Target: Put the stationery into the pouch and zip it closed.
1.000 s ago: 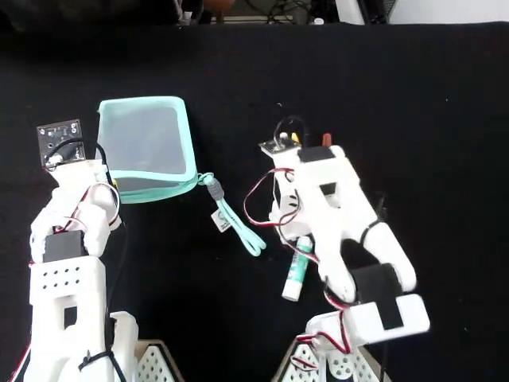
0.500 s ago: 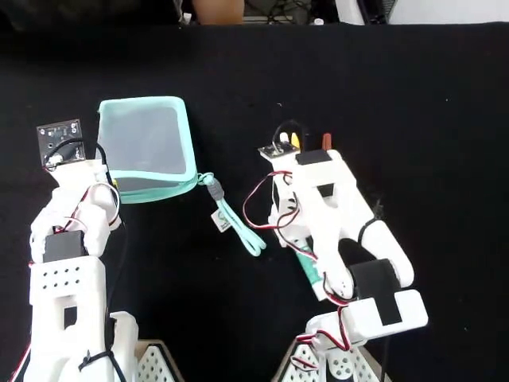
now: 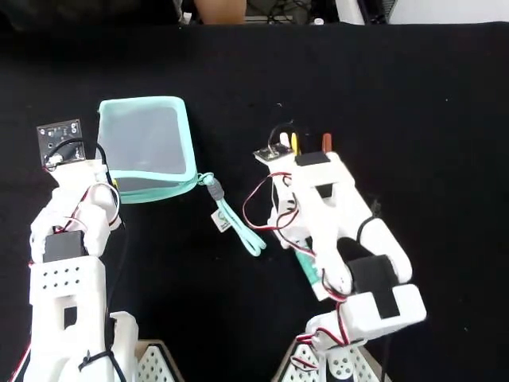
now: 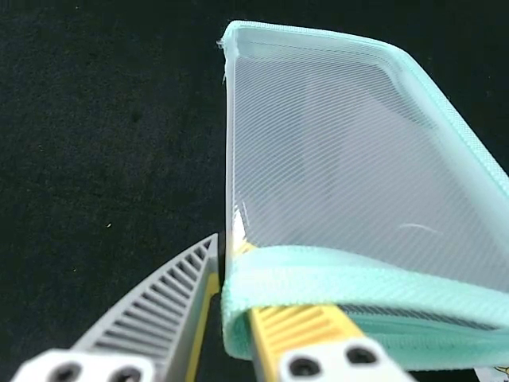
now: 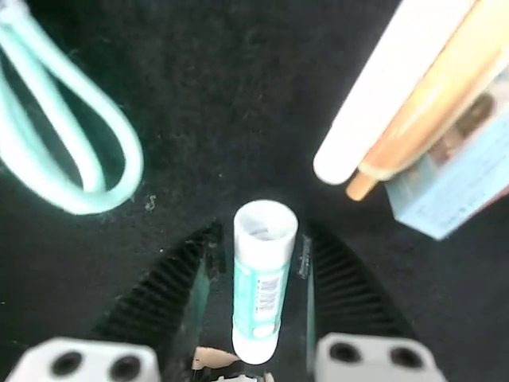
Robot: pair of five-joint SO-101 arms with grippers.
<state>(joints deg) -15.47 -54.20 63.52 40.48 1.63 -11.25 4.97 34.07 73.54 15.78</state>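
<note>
Mint pouch (image 4: 334, 175) rim pinched in left claw (image 4: 227, 248).

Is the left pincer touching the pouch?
Touching. The left wrist view shows the rim of the clear teal-edged pouch draped over the yellow finger of the left pincer.

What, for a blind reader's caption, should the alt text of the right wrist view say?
The right hand straddles a white and green glue stick over the black table. A teal strap loop lies to one side, a bundle of pens to the other.
</note>
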